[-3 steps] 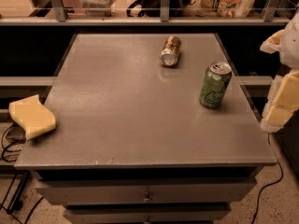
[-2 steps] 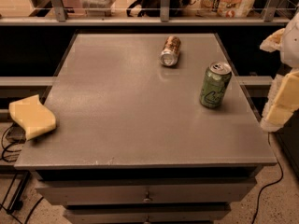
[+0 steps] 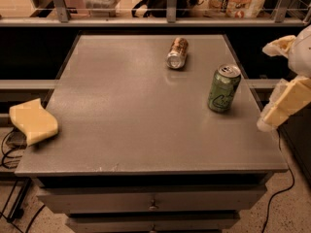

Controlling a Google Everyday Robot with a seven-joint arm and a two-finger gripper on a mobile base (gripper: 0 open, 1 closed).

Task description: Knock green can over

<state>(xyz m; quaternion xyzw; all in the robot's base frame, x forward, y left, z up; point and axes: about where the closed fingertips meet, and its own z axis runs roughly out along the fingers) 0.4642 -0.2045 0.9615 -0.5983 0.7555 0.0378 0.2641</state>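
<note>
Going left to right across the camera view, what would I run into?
Sponge on the table's left edge → brown can lying on its side → green can standing upright → end effector, just past the table's right edge.

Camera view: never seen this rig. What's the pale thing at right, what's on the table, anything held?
One camera looks down at a grey table with drawers. The pale cream part at the right edge is the robot arm's gripper, beside the table's right side, clear of both cans, nothing visibly held. On the table: a green aluminium drink can standing upright near the right edge, a brown-and-gold can lying on its side farther back, and a pale yellow sponge-like block overhanging the left edge. The green can is the one to knock over.
</note>
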